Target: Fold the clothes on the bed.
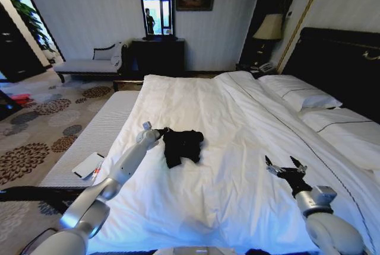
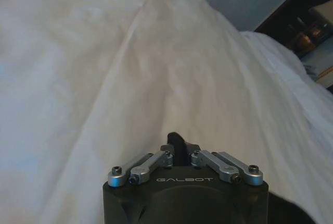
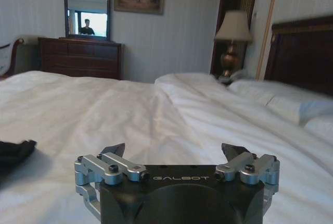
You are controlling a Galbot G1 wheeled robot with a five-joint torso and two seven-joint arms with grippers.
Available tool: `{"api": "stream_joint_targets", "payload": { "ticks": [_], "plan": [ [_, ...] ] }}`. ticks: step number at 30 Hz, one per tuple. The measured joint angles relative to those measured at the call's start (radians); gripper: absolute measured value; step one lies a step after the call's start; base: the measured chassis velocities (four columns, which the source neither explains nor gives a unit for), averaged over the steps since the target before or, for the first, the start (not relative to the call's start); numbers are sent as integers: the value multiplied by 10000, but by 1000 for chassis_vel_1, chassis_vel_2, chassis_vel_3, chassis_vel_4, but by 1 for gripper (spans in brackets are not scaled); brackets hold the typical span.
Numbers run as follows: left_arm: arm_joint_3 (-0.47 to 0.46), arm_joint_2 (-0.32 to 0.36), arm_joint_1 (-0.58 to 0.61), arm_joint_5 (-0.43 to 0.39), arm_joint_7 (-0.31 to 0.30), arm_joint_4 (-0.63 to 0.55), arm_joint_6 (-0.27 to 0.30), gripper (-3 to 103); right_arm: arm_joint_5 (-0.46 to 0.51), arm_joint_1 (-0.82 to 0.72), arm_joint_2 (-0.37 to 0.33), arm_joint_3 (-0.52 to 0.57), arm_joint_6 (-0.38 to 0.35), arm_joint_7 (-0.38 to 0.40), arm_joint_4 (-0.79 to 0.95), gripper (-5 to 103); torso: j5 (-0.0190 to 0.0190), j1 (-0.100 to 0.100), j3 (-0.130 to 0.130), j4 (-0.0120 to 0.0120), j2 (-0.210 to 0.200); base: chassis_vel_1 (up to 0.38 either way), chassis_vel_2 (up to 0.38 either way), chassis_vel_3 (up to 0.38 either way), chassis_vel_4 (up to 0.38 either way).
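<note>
Near the middle of the bed, toward its left side, the black T-shirt lies bunched in a soft, rumpled heap on the white duvet, its lettering hidden in the folds. The left gripper reaches to the shirt's left edge; in the left wrist view its fingers are drawn narrow on a scrap of black cloth. The right gripper hovers well apart over the bed's right side, jaws spread wide and holding nothing. The duvet is smooth cotton with long creases; two pillows rest against the tall dark headboard. Beyond stand a dark dresser with a mirror, a lamp, a pale chaise and patterned carpet.
</note>
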Motion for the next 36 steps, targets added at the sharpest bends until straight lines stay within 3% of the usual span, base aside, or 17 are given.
{"api": "stream_joint_targets", "payload": {
  "ticks": [2,3,6,7,10,12,15,16,19,21,23,24,26,28,31,36],
  "plan": [
    [44,174,227,-17,-52,-279,11,12,1229,327,-431,-32,-447,145,-18,100,0,0,0,3,0,0,0,0,0],
    [44,174,227,-17,-52,-279,11,12,1229,327,-431,-32,-447,145,-18,100,0,0,0,3,0,0,0,0,0],
    [78,346,483,-20,-84,-575,13,12,3344,1166,-1273,-144,-1293,358,-110,100,0,-1,0,0,0,0,0,0,0],
    [78,346,483,-20,-84,-575,13,12,3344,1166,-1273,-144,-1293,358,-110,100,0,-1,0,0,0,0,0,0,0],
    [110,508,663,-14,-91,-895,13,8,6222,2820,-2685,-697,-2271,504,-525,100,-1,0,1,7,0,0,0,0,0],
    [120,544,695,-13,-98,-963,12,8,6651,3165,-2968,-936,-2415,507,-682,100,-2,0,1,6,0,0,0,0,0],
    [176,661,825,-13,-114,-1208,8,6,7673,4555,-3776,-2275,-2966,426,-1444,100,0,1,1,-2,0,0,0,0,0],
    [176,661,825,-13,-114,-1208,8,6,7673,4555,-3776,-2275,-2966,426,-1444,100,0,1,1,-2,0,0,0,0,0],
    [238,684,972,73,-119,-1346,-14,6,8012,6881,-4055,-4531,-3379,197,-2663,100,1,-1,0,-1,0,0,0,0,0],
    [251,681,996,91,-120,-1375,-22,9,8014,7497,-4042,-5162,-3430,147,-2946,100,0,-1,1,2,1,0,0,0,0],
    [322,651,1016,126,-120,-1421,-38,6,7818,9261,-3835,-6998,-3515,-52,-3787,100,4,1,2,1,-1,0,0,0,0],
    [322,651,1016,126,-120,-1421,-38,6,7818,9261,-3835,-6998,-3515,-52,-3787,100,4,1,2,1,-1,0,0,0,0],
    [373,622,975,126,-118,-1419,-41,3,7328,10887,-3502,-8620,-3506,-261,-4610,100,-4,1,2,3,-1,0,0,0,0],
    [376,622,961,127,-118,-1418,-43,5,7158,11240,-3389,-9009,-3491,-322,-4835,100,-3,1,2,3,0,0,0,0,0],
    [380,664,924,77,-119,-1518,-48,7,5967,12881,-2623,-11118,-3274,-728,-6031,100,0,2,2,0,-1,0,0,0,0],
    [394,785,945,-22,-122,-1740,-49,4,5862,14057,-1750,-12351,-3257,-785,-6878,100,0,2,1,-2,-1,0,0,0,0]
  ]
}}
